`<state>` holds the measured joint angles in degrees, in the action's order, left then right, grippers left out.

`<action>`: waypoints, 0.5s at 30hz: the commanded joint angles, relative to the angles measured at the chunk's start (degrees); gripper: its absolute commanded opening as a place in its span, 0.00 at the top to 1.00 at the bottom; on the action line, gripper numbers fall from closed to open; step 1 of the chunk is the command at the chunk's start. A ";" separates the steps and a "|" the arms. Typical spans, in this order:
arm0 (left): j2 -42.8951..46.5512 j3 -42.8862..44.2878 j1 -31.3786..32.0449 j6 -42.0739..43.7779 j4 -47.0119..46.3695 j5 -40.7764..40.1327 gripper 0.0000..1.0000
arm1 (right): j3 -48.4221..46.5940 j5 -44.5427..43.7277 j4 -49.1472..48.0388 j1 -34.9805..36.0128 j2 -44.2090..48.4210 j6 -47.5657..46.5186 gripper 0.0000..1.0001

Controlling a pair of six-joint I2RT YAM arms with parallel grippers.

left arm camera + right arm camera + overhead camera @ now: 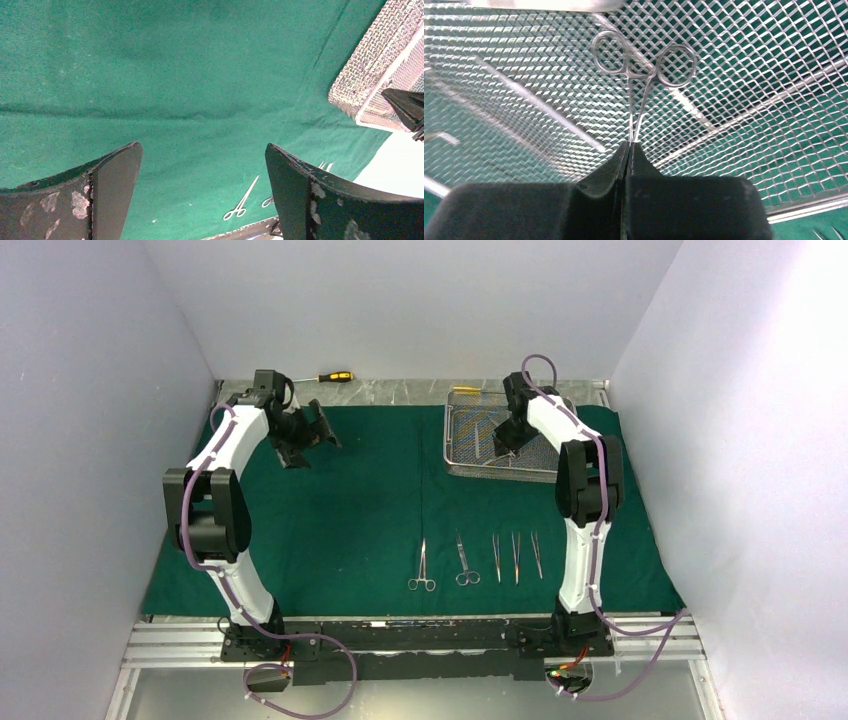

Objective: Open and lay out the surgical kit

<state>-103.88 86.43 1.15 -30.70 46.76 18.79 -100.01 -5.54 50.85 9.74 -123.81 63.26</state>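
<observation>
Top external view shows the job partly done: the green cloth [370, 490] lies spread flat over the table, and two laid-out clamps [422, 570] and three tweezers [516, 558] sit in a row near its front edge. The wire tray [497, 474] stands at the cloth's far right, and the right wrist view shows slim tools [541, 107] lying in it, so unloading looks unfinished. The right gripper [629, 146] reaches into the tray, shut at the shafts of a ring-handled clamp [647, 76] whose rings point away from the fingers; whether it has the clamp, and whether the clamp is off the mesh, cannot be told. The left gripper [202, 155] hangs spread wide and empty over the cloth's far left, well apart from the tray.
</observation>
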 commanded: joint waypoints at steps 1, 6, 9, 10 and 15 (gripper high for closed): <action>1.92 0.25 -0.18 0.49 -1.51 2.47 0.01 | 0.10 -0.66 -6.14 0.19 6.54 1.18 1.00; 2.42 -0.05 -0.18 0.55 -2.46 4.03 0.01 | 1.23 -0.42 -8.10 0.19 7.91 1.71 1.00; 2.67 -0.29 -0.23 0.48 -3.22 5.03 0.01 | 0.19 -0.22 -7.27 0.18 7.22 1.30 1.00; 2.65 -0.28 -0.19 0.47 -3.30 5.18 0.01 | -0.38 -0.06 -6.27 0.15 6.60 1.02 1.00; 2.54 -0.65 -0.23 0.19 -3.56 5.55 0.01 | -3.14 -0.95 -0.89 0.83 2.07 -0.58 0.76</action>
<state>-103.85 86.43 1.15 -30.72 44.77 22.57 -100.07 -5.48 46.13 9.98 -119.07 63.70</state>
